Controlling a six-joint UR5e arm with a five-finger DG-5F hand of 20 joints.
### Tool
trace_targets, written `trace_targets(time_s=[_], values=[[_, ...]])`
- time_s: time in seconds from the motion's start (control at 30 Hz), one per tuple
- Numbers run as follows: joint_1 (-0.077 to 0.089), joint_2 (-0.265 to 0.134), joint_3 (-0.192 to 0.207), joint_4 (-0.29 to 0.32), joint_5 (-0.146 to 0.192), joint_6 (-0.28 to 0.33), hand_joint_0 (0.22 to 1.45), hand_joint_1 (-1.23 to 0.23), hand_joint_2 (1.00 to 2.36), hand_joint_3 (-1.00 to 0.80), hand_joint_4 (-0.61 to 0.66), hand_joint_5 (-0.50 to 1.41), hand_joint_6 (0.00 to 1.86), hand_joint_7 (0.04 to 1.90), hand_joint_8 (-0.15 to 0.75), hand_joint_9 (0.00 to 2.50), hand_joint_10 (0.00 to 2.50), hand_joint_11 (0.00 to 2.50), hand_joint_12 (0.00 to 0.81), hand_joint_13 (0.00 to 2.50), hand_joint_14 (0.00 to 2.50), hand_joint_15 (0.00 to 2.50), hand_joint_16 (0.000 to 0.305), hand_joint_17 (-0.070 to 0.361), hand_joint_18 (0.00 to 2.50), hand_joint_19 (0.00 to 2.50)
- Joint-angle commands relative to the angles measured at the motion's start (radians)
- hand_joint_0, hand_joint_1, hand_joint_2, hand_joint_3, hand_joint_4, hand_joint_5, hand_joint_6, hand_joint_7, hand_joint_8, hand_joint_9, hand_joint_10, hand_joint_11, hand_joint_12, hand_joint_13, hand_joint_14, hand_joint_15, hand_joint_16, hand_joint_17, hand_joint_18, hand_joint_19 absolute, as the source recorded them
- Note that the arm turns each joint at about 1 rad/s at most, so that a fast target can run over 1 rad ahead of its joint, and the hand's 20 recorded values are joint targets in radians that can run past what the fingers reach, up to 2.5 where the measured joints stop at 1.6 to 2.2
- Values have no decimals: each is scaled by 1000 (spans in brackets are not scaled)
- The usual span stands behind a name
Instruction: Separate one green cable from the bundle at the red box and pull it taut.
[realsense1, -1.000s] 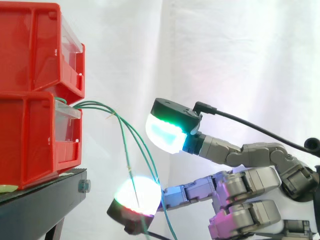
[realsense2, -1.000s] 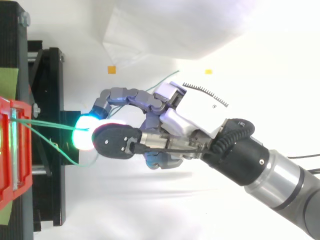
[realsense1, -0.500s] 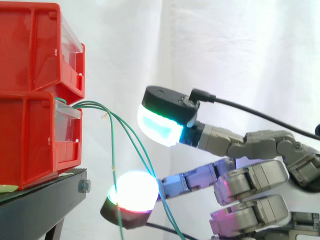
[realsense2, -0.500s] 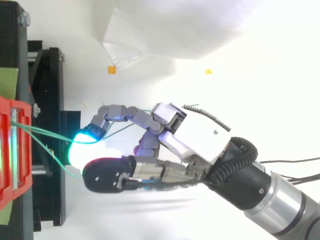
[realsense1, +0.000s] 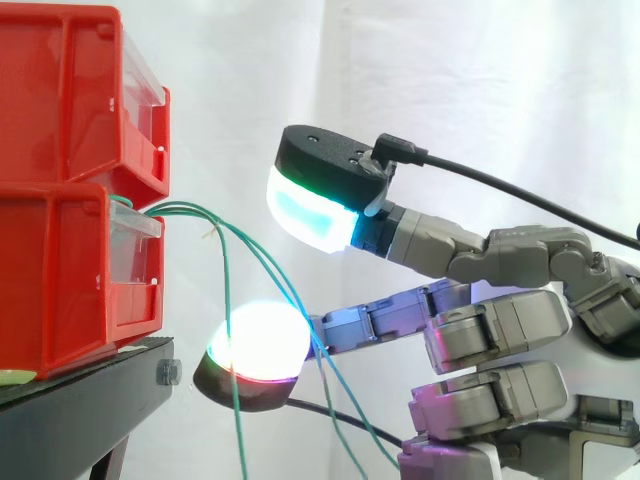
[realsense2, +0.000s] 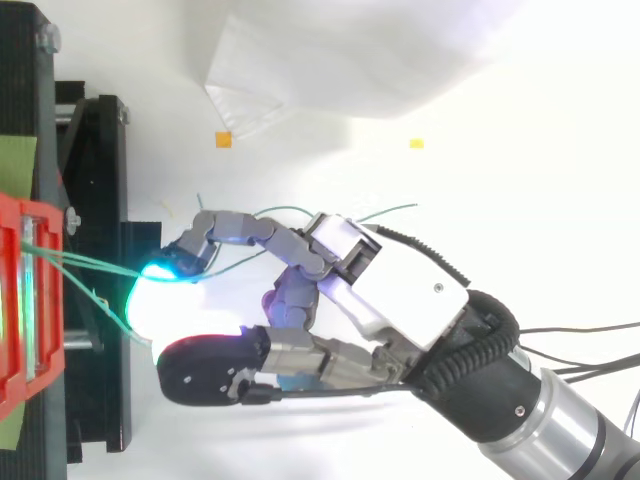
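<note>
Hanging slack from the front of the lower red box (realsense1: 60, 270), the green cables (realsense1: 190, 208) droop through the wide gap between the upper pad (realsense1: 305, 215) and the lower pad (realsense1: 262, 340). Your hand (realsense1: 490, 335) is spread open, pinching nothing. Expect thin, light, limp, slippery strands; pinch one firmly where they fan apart below the arch.
</note>
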Motion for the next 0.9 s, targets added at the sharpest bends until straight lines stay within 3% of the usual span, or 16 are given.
trace_targets(time_s=[0.0, 0.03, 0.07, 0.1, 0.2, 0.23, 0.33, 0.47, 0.63, 0.87], values=[[9, -1, 8, 16, 60, -22, 487, -508, 1000, -500, 265, 78, 505, 1188, 302, 2341, 18, 2049, 378, 1696, 810, 1548, 62, 139, 1507, 1245], [10, -2, 9, 28, 79, -41, 487, -509, 1000, -500, 269, 78, 505, 1188, 295, 2340, 19, 2050, 383, 1699, 812, 1530, 62, 141, 1511, 1238], [4, -39, 25, 39, 73, -41, 487, -509, 1000, -500, 267, 78, 505, 1189, 295, 2342, 18, 2035, 384, 1699, 812, 1539, 63, 141, 1509, 1237], [1, -47, 32, 40, 68, -36, 487, -508, 1000, -500, 266, 78, 506, 1183, 293, 2342, 18, 2034, 383, 1696, 811, 1553, 62, 140, 1509, 1238], [-10, -111, 86, 39, 22, 30, 487, -508, 1000, -500, 275, 78, 505, 1188, 293, 2341, 18, 2050, 383, 1698, 814, 1535, 62, 139, 1507, 1241], [-17, -162, 161, 7, -3, 82, 487, -509, 1000, -500, 264, 78, 505, 1189, 295, 2341, 18, 2052, 387, 1696, 813, 1553, 62, 140, 1507, 1242], [-19, -164, 172, -30, -12, 85, 487, -507, 1000, -500, 266, 78, 505, 1188, 296, 2341, 19, 2053, 375, 1695, 812, 1555, 62, 139, 1509, 1243], [-22, -162, 152, -42, -21, 113, 488, -508, 1000, -500, 266, 78, 505, 1187, 295, 2341, 18, 2050, 375, 1695, 812, 1547, 62, 139, 1507, 1246], [-5, -162, 156, -22, 3, 97, 487, -509, 1000, -500, 266, 78, 506, 1183, 295, 2343, 18, 2035, 375, 1697, 817, 1532, 62, 140, 1510, 1245], [13, -162, 189, -13, 8, 54, 488, -508, 1000, -500, 264, 78, 505, 1187, 295, 2339, 18, 2050, 375, 1694, 810, 1553, 62, 139, 1510, 1247]])
